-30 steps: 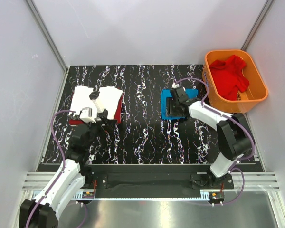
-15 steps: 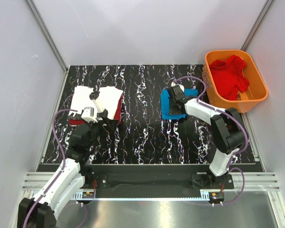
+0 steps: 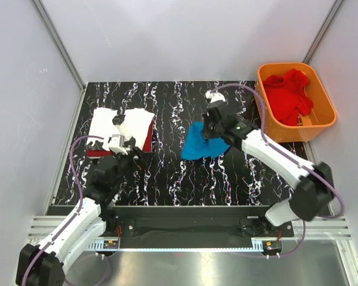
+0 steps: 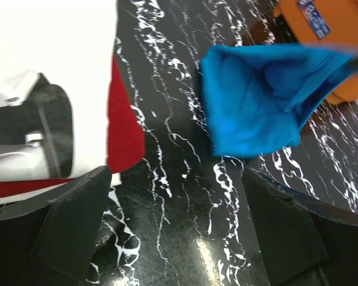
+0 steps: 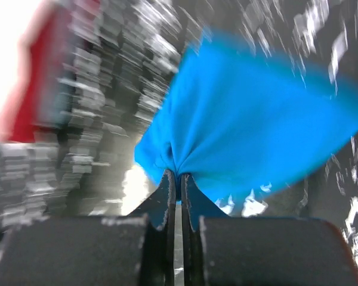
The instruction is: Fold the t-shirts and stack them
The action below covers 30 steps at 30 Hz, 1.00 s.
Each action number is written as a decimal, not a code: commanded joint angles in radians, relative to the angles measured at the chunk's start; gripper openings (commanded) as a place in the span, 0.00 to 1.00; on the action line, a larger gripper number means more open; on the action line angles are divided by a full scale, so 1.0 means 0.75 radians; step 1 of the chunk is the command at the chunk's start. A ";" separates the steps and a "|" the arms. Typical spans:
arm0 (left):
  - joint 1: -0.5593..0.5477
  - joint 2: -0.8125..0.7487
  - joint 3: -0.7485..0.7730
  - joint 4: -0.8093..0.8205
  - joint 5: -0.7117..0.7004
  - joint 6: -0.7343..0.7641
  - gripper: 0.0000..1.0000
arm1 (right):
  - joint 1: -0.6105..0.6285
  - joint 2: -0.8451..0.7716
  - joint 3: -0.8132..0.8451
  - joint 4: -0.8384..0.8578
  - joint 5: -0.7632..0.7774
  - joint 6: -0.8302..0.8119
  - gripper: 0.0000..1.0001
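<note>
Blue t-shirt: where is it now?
In the top view, the blue t-shirt is just right of centre on the table, pinched in the right gripper, between the white t-shirt at left and the orange basket at far right.

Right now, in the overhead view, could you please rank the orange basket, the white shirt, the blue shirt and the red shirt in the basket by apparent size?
1. Orange basket
2. White shirt
3. Blue shirt and red shirt: too alike to rank, both bunched up.

Orange basket (image 3: 323, 107) at far right, black white-veined tabletop (image 3: 173, 173), pale walls
</note>
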 commanded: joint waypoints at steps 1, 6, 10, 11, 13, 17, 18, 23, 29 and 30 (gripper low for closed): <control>-0.048 -0.025 0.068 0.098 -0.038 0.049 0.99 | 0.057 -0.212 0.273 -0.117 -0.060 -0.048 0.00; -0.123 -0.045 0.164 0.045 -0.036 0.010 0.99 | 0.059 -0.243 0.586 -0.301 -0.082 -0.066 0.00; -0.185 -0.037 0.236 -0.023 -0.039 0.018 0.99 | 0.059 -0.208 0.601 -0.375 0.093 -0.042 0.02; -0.191 -0.025 0.246 -0.033 -0.032 0.018 0.99 | 0.057 -0.204 0.579 -0.369 0.116 -0.032 0.08; -0.213 0.018 0.265 -0.047 -0.012 0.021 0.99 | 0.049 -0.202 0.464 -0.347 0.153 0.005 0.29; -0.248 0.069 0.257 -0.070 -0.006 0.045 0.99 | 0.008 -0.218 0.250 -0.289 0.129 0.056 0.57; -0.256 0.075 0.257 -0.080 -0.010 0.049 0.99 | 0.006 -0.234 0.215 -0.279 0.139 0.068 0.72; -0.263 0.086 0.263 -0.180 -0.038 0.061 0.99 | 0.008 -0.278 -0.010 -0.218 -0.098 0.111 0.68; -0.261 0.020 0.238 -0.315 -0.251 -0.033 0.99 | 0.167 -0.263 -0.233 -0.126 -0.252 0.220 0.69; -0.261 -0.012 0.228 -0.315 -0.261 -0.043 0.99 | 0.184 -0.255 -0.256 -0.107 -0.250 0.252 0.69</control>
